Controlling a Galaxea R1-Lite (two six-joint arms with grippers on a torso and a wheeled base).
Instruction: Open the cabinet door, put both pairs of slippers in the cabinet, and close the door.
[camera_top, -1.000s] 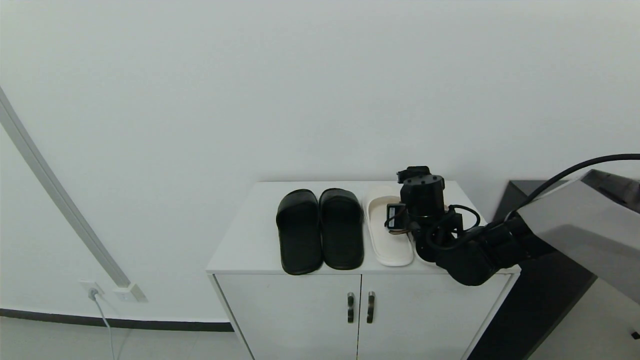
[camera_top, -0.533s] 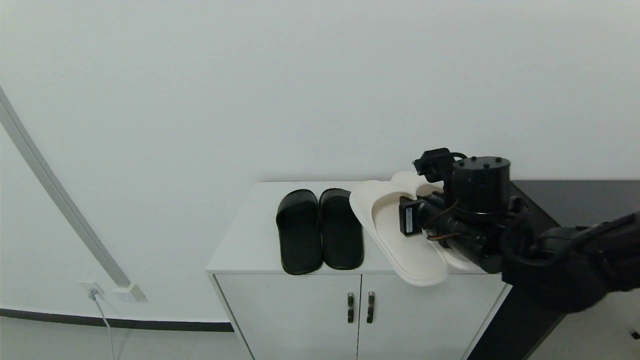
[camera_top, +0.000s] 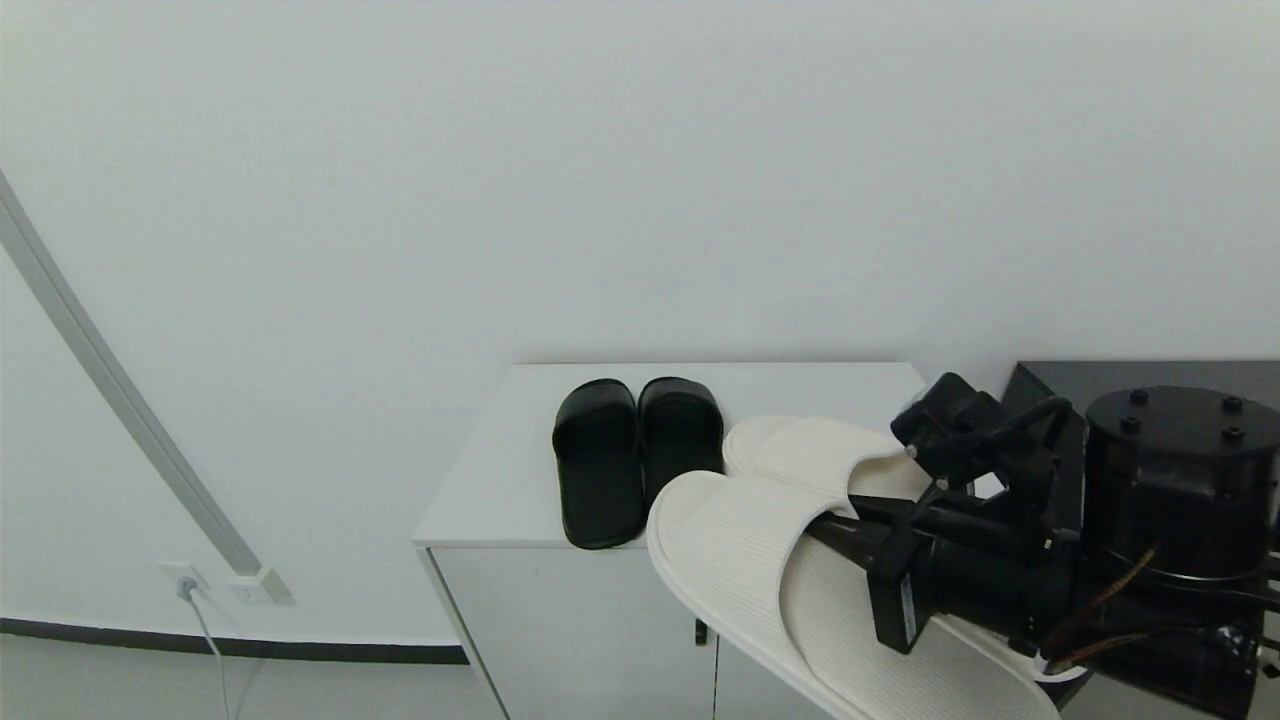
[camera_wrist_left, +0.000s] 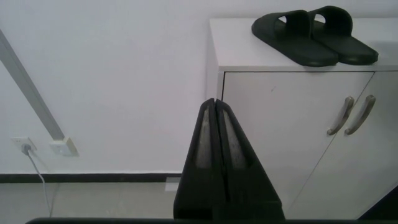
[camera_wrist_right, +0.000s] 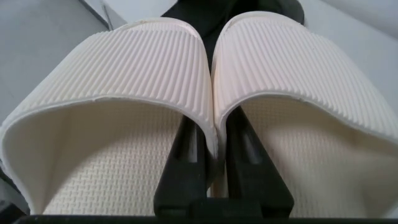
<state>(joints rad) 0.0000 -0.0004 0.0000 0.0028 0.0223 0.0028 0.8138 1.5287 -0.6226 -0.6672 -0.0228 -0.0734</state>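
Observation:
A pair of white slippers (camera_top: 740, 560) hangs in the air in front of the cabinet's right half, soles tilted. My right gripper (camera_top: 835, 528) is shut on them. In the right wrist view one finger sits inside each white slipper (camera_wrist_right: 137, 74), and the right gripper (camera_wrist_right: 214, 134) pinches their two inner walls together. The black slippers (camera_top: 640, 455) lie side by side on the white cabinet's top (camera_top: 500, 480). Both doors are shut, and their handles (camera_wrist_left: 352, 115) meet at the middle. My left gripper (camera_wrist_left: 216, 143) is shut on nothing, low and off the cabinet's left front corner.
A wall socket with a cable (camera_top: 183, 582) sits low on the wall left of the cabinet, under a slanted grey conduit (camera_top: 100, 370). A dark surface (camera_top: 1150, 372) adjoins the cabinet on the right. There is bare floor (camera_wrist_left: 93, 196) to the cabinet's left.
My right gripper has lifted the white slippers off the cabinet top and drawn them forward and up toward the camera. The black slippers have stayed put.

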